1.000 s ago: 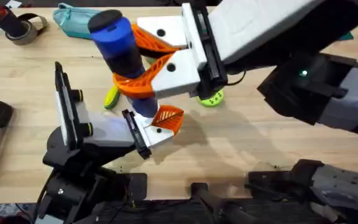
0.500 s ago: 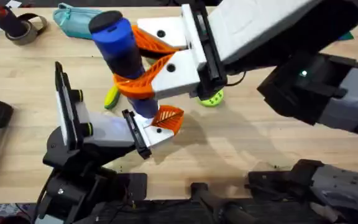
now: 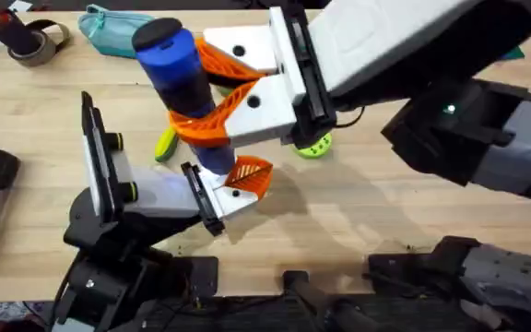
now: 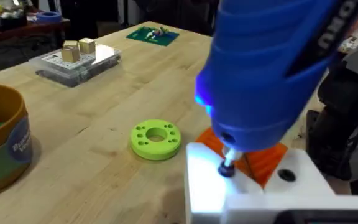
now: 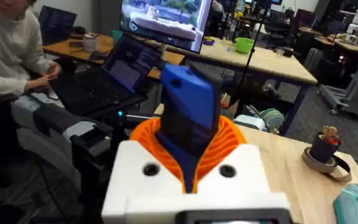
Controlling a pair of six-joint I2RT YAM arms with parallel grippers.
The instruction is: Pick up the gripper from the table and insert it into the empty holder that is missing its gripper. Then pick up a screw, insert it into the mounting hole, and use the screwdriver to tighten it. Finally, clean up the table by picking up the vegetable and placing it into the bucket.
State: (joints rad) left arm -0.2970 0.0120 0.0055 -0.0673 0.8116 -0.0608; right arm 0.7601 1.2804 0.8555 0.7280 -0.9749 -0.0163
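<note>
Two claws meet near the table's middle. The left claw (image 3: 212, 195) has the orange gripper (image 3: 250, 177) seated in its white holder (image 4: 253, 193); I cannot tell its spread. The right claw (image 3: 219, 97) pinches the blue screwdriver (image 3: 181, 78), bit on the screw (image 4: 227, 167). Best keep it upright, pressing gently. The vegetable (image 3: 165, 144) lies behind.

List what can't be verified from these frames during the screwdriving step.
- Screw: in the left wrist view the screwdriver tip meets the white holder; the screw head is hidden under the bit.
- Vegetable: overhead, mostly covered by the screwdriver and the right gripper.
- Bucket: cut off by the left wrist view's edge; contents unclear.
</note>
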